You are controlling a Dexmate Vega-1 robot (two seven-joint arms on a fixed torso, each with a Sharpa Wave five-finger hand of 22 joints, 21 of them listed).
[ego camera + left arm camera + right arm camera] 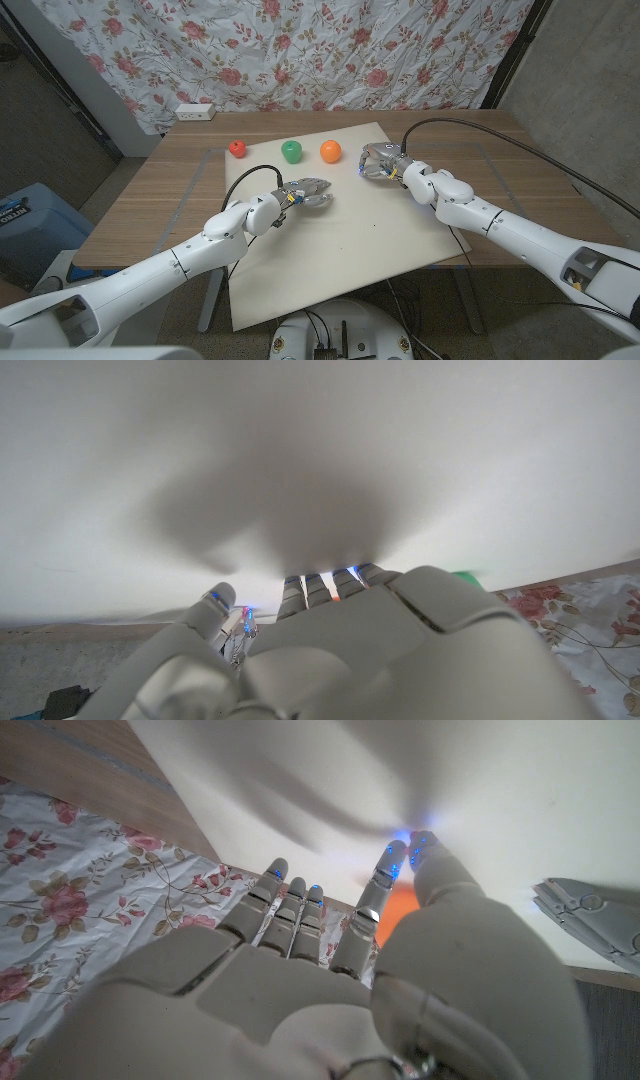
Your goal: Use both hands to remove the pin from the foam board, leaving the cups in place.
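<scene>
- Small round orange pin (330,150) stands far on the cream foam board (340,250), rightmost of three.
- My right hand (383,163) beside it, thumb and index fingertips together, empty.
- My left hand (305,194) presses the board; fingers open.
- Light, slippery; pinch its head.

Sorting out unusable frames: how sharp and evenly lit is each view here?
Head view: sharp and evenly lit, both hands and the foam board clear. Left wrist view: the left hand is soft-focused and casts a broad blurry shadow on the board. Right wrist view: the right hand is blurred up close, blue lights glowing at its fingertips.

Wooden tabletop (150,215). Floral curtain (300,50) behind. Grey wall (590,90) at right. White power strip (194,112) at far edge.
</scene>
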